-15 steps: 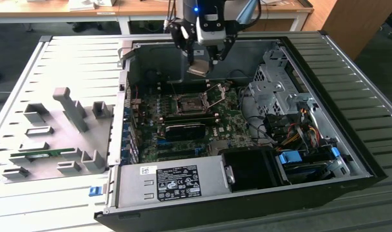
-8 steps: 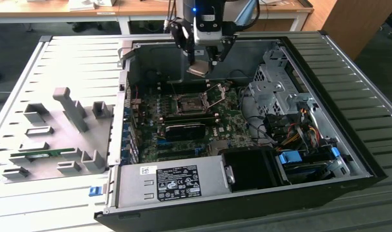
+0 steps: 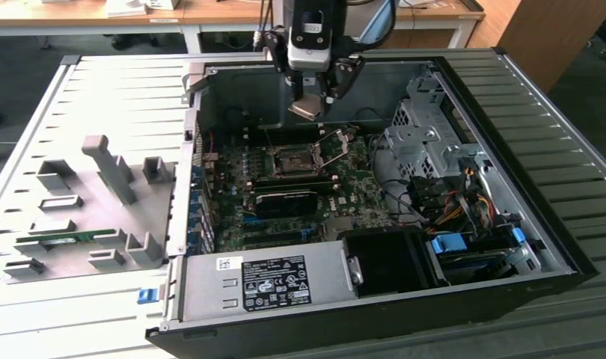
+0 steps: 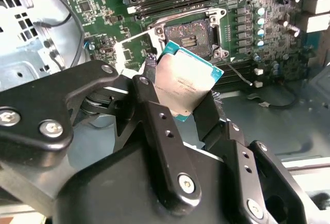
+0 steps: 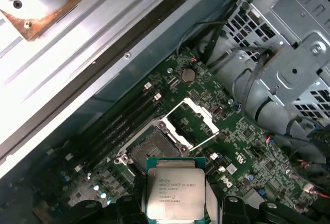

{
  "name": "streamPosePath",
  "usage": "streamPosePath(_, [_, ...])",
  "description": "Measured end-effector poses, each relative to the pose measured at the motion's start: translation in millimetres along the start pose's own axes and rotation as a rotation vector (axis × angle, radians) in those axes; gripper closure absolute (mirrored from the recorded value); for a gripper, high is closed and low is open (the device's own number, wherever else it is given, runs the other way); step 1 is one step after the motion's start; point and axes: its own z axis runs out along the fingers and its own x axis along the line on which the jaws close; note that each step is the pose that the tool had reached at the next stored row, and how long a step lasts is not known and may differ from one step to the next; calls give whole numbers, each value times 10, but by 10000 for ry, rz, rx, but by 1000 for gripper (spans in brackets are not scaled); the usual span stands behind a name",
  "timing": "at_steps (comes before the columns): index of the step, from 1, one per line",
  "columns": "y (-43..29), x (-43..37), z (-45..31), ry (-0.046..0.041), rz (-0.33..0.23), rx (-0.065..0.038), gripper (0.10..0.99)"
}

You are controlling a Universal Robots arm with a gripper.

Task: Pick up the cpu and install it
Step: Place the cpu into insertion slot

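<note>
The black hand (image 4: 180, 100) grips the silver-topped square cpu (image 4: 188, 77), likely light and fragile, by its edges above the green motherboard (image 5: 247, 152).

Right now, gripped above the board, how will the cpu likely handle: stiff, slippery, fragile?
Probably stiff: the cpu spans the gripper flat, without sagging. Its shiny metal top looks slick, and it is pinched by its thin edges, so it could slip. Likely light, being thin.
</note>
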Motion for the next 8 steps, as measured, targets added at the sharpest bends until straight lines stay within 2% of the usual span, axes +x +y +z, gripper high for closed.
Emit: streamPosePath(8, [4,4,11,-54,998,24,545])
